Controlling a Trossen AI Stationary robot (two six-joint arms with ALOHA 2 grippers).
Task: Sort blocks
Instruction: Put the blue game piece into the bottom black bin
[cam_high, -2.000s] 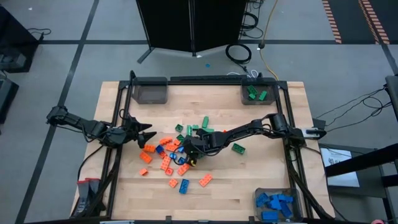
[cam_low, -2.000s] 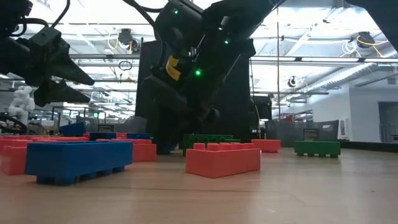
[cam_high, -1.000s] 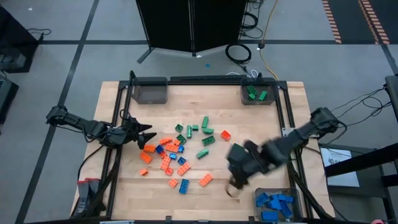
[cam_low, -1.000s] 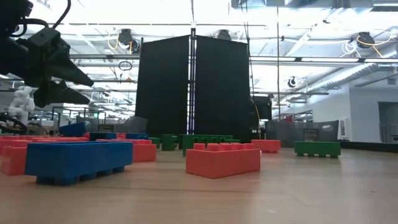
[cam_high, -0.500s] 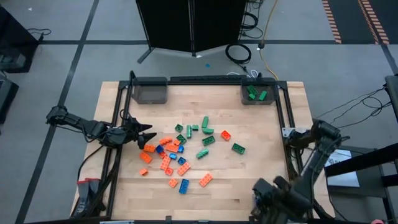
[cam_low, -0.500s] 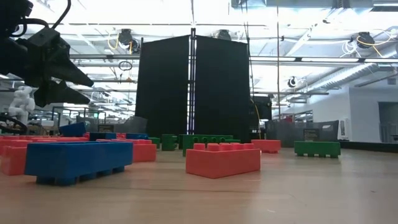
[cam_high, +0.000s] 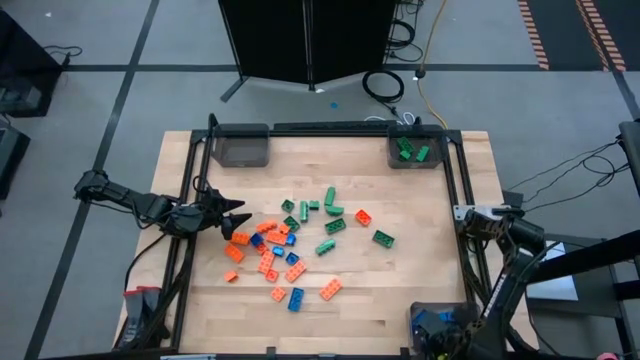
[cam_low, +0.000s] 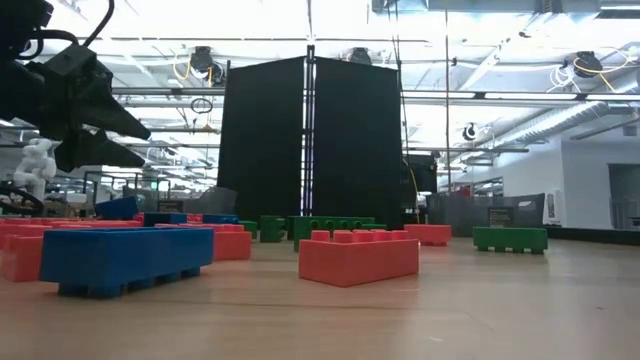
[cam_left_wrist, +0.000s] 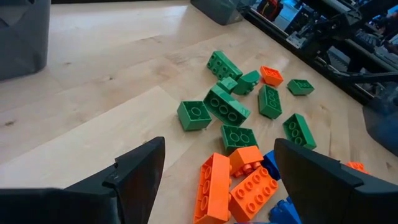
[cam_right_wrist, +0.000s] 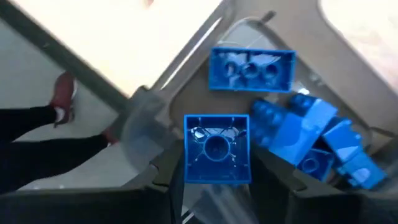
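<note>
1. Blocks are the job, and one blue block (cam_right_wrist: 217, 149) is sitting clamped between the fingers of the right gripper (cam_right_wrist: 217, 186), which is hovering over the bin of blue blocks (cam_high: 425, 318) at the table's five o'clock corner.
2. That block is looking light and rigid, with smooth, somewhat slippery plastic sides; the flat opposite walls, where the fingers are pressing now, are probably the safest place to take hold, since the studded top is offering less flat surface.
3. Other blue blocks (cam_right_wrist: 251, 68) are already lying loose in the bin under the held one, so a release from here is likely landing it among them.
4. The left gripper (cam_high: 233, 215) is waiting at nine o'clock with its fingers spread wide apart and nothing between them, pointing at the pile.
5. The pile of blocks (cam_high: 290, 245) is lying loose around the table's centre, orange and blue ones mostly toward seven o'clock, green ones (cam_left_wrist: 224, 104) toward twelve.
6. A bin at one o'clock (cam_high: 412, 150) is holding green blocks, and a bin at eleven o'clock (cam_high: 240, 147) is looking empty.
7. Crowding is the main obstacle: the orange blocks (cam_left_wrist: 212, 191) are touching each other, so fingers closing on one may be nudging its neighbours.
</note>
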